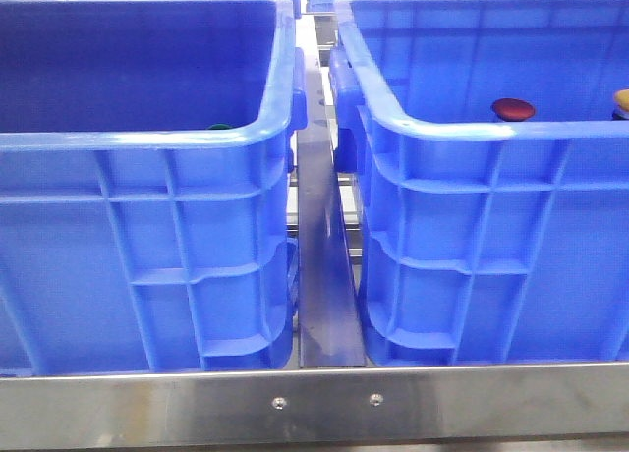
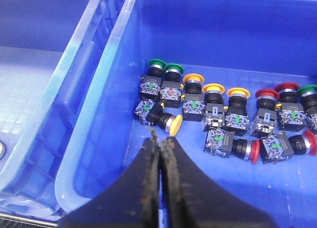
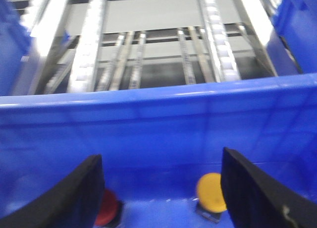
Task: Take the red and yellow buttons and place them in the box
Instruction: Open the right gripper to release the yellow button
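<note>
Left gripper [image 2: 160, 142]: jaws pressed together, nothing between them, hovering inside a blue crate [image 2: 99, 134] just above a tipped-over yellow button [image 2: 174, 125]. Right gripper [image 3: 158, 188]: jaws spread wide, empty, a red button [image 3: 106, 208] by one finger and a yellow button [image 3: 212, 191] by the other, both on the floor of the box [image 3: 158, 114].

I see more red, yellow and green buttons standing in a row [image 2: 228, 106] in the left wrist view.

Front view: two blue crates side by side on a steel frame [image 1: 314, 398]. Red cap [image 1: 513, 109] and a yellow one [image 1: 622, 100] show over the right crate's rim [image 1: 462, 128].
</note>
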`<control>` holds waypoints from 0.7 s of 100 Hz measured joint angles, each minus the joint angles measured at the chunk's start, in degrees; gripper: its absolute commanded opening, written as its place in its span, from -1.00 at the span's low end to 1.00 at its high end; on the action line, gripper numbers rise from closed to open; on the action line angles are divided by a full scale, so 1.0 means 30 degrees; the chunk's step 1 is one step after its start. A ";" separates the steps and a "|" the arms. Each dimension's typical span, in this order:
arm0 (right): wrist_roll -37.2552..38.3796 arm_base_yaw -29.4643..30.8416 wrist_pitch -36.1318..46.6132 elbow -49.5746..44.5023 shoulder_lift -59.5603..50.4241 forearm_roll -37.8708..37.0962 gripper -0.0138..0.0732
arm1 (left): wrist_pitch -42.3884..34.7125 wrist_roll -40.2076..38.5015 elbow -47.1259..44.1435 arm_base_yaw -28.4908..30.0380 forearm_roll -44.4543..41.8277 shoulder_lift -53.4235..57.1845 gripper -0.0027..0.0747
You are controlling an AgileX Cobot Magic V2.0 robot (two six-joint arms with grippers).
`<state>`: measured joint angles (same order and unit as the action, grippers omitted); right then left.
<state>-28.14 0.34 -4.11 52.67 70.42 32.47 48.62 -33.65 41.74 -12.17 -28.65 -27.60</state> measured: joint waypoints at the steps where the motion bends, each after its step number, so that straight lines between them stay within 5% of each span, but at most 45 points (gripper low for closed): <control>1: 0.0000 0.0000 -0.0163 -0.0023 -0.0214 0.0009 0.52 | 0.0000 0.0000 0.0000 0.0000 0.0000 0.0000 -0.98; 57: -0.0012 0.0000 -0.1915 -0.5510 -1.0092 0.0580 0.51 | -0.0316 0.0000 0.0000 0.0000 0.0000 0.0000 -0.98; 70: -0.0043 0.0000 -0.2271 -0.6636 -1.2120 0.0580 0.31 | -0.0346 0.0000 0.0000 0.0000 0.0000 0.0000 -0.98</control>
<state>-28.27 0.34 -10.93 32.76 34.06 34.21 47.58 -33.65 41.74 -12.17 -28.65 -27.60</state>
